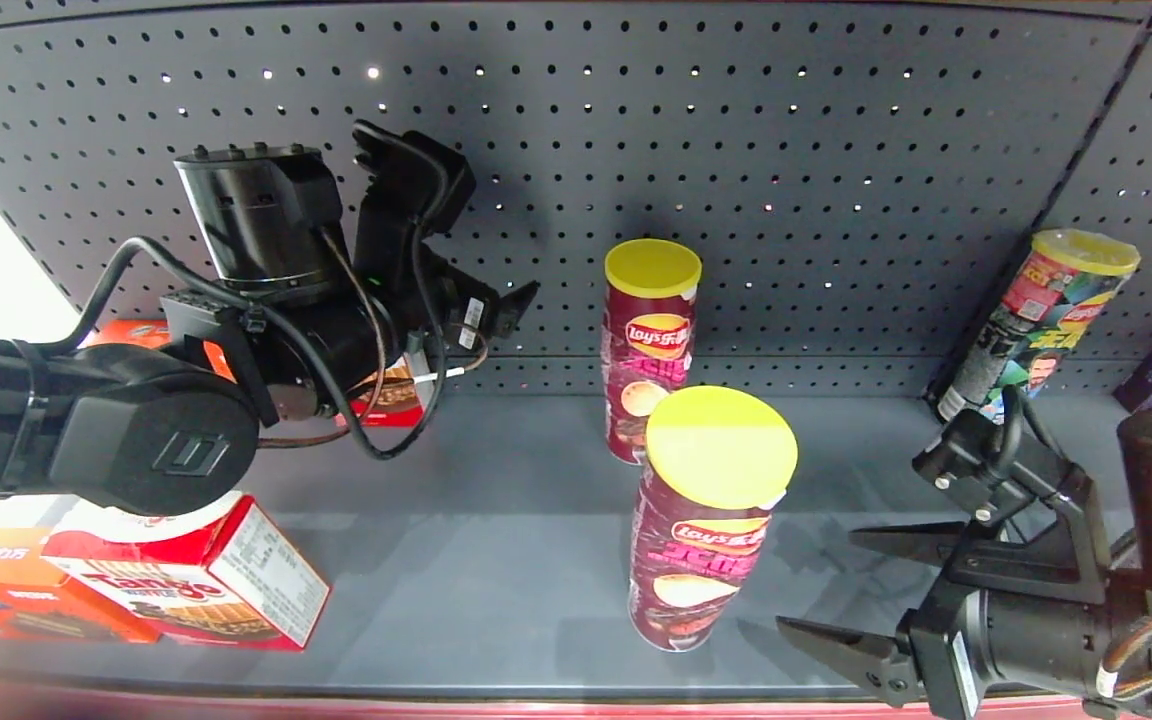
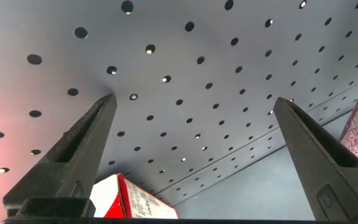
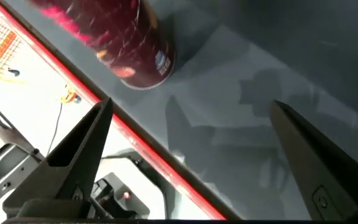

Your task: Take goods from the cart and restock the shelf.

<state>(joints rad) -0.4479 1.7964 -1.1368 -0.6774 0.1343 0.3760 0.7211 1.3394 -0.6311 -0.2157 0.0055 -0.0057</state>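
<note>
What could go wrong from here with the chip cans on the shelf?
The open right hand sits close beside the front can, which stands near the front edge of the shelf; a sideways brush could tip it off. If it topples backward instead, it might knock the rear can right behind it.

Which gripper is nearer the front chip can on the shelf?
Right. The right gripper sits open just beside the front chip can; the left gripper is farther off, open by the pegboard.
</note>
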